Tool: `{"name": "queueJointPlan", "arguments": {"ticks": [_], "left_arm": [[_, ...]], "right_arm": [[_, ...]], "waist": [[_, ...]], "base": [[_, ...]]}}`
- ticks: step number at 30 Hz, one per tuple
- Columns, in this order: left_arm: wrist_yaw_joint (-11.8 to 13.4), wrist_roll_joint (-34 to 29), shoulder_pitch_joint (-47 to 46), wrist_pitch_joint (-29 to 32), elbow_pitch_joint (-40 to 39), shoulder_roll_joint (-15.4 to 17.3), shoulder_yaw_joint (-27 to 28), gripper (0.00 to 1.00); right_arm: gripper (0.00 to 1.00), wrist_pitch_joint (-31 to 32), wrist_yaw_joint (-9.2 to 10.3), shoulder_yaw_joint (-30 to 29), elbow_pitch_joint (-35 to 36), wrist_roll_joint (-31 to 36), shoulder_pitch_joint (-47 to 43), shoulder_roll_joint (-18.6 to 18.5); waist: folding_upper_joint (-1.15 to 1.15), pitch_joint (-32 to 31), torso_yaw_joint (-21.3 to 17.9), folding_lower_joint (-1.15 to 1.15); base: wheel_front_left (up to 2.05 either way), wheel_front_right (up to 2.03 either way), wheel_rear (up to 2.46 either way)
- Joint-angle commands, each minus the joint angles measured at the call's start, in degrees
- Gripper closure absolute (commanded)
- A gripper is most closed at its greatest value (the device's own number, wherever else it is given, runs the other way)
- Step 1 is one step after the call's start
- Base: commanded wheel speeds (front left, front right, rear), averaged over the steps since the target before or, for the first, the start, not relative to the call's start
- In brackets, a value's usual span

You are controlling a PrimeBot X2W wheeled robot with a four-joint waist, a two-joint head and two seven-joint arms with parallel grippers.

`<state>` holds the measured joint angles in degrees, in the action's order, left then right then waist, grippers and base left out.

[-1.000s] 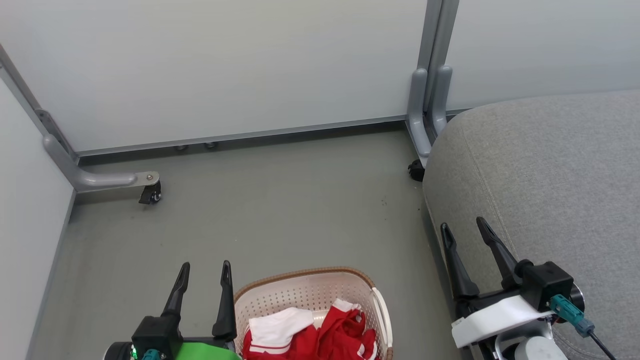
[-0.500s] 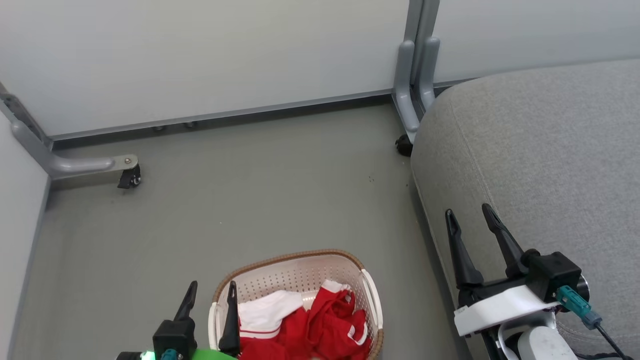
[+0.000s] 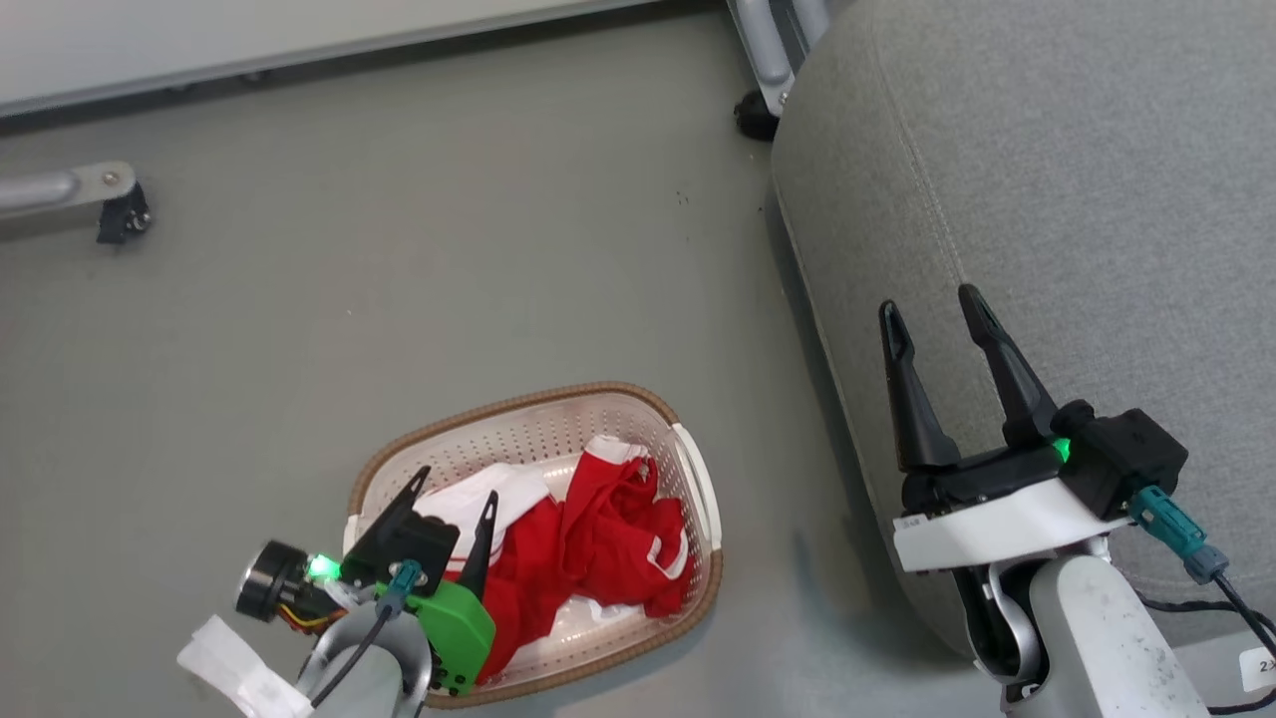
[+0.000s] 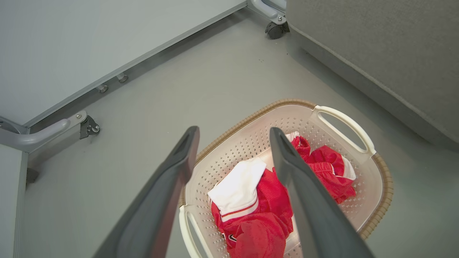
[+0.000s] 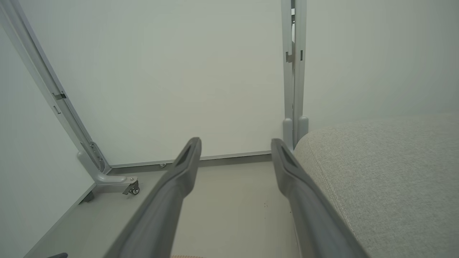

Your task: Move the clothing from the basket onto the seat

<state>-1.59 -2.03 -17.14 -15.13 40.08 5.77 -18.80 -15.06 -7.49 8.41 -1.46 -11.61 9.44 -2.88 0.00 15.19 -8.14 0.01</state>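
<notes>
The left gripper (image 3: 458, 485), spread wide, hangs just over the clothing (image 3: 598, 529) in the basket (image 3: 518, 404), nearer than the spread right gripper (image 3: 927, 303).

Red clothing (image 3: 618, 519) with white trim, crumpled inside the cream perforated basket (image 3: 538, 439). Brown rim, upright on the floor (image 3: 399, 299), lower centre of the head view. Grey woven seat (image 3: 1077, 160) upper right, near the basket.

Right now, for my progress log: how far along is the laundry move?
Done: nothing; the clothing lies in the basket, none on the seat. In hand: the left gripper hangs open over the basket, gripping nothing; the right gripper is open at the seat's edge. Left: lifting the clothing across.
</notes>
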Motion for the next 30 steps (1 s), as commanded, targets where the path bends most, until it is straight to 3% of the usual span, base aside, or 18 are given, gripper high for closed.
{"name": "queueJointPlan", "arguments": {"ticks": [1, 8, 14, 19, 26, 30], "left_arm": [[-0.9, -1.5, -3.5, 0.0, 1.9, 1.3, -1.1, 0.00], [-1.7, -3.0, -13.8, 0.0, 13.2, 3.5, -3.2, 0.00], [0.3, -7.0, -20.3, 0.0, 20.1, 6.0, -7.0, 0.00], [0.9, -7.4, -23.7, 0.0, 22.3, 7.5, -8.2, 0.00], [-1.0, -7.9, -25.7, 0.0, 26.2, 9.8, -10.7, 0.00], [-0.4, -7.7, -26.4, 0.0, 28.5, 11.7, -11.2, 0.00]], "right_arm": [[0.00, -0.2, 0.00, 0.3, 0.7, -0.6, 1.7, 0.0], [0.00, -0.2, 0.00, 1.6, 2.8, -1.5, 4.8, 0.0], [0.00, -0.2, 0.00, 1.8, 3.5, -2.8, 6.5, 0.0], [0.00, -0.2, 0.00, 3.1, 3.5, -3.8, 7.8, 0.0], [0.00, -0.2, 0.00, 2.6, 4.4, -6.1, 8.9, 0.0], [0.00, -0.2, 0.00, 3.5, 4.6, -6.9, 8.9, 0.0]], "waist": [[0.00, 10.9, -4.1, -0.01], [0.00, 20.7, -6.4, -0.01], [0.00, 26.3, -7.5, -0.01], [0.00, 29.3, -9.0, -0.01], [0.00, 32.0, -11.5, -0.01], [0.00, 33.5, -12.6, -0.01]], "base": [[0.00, 0.00, 0.00], [0.00, 0.00, 0.00], [0.00, 0.00, 0.00], [0.00, 0.00, 0.00], [0.00, 0.00, 0.00], [0.00, 0.00, 0.00]]}}
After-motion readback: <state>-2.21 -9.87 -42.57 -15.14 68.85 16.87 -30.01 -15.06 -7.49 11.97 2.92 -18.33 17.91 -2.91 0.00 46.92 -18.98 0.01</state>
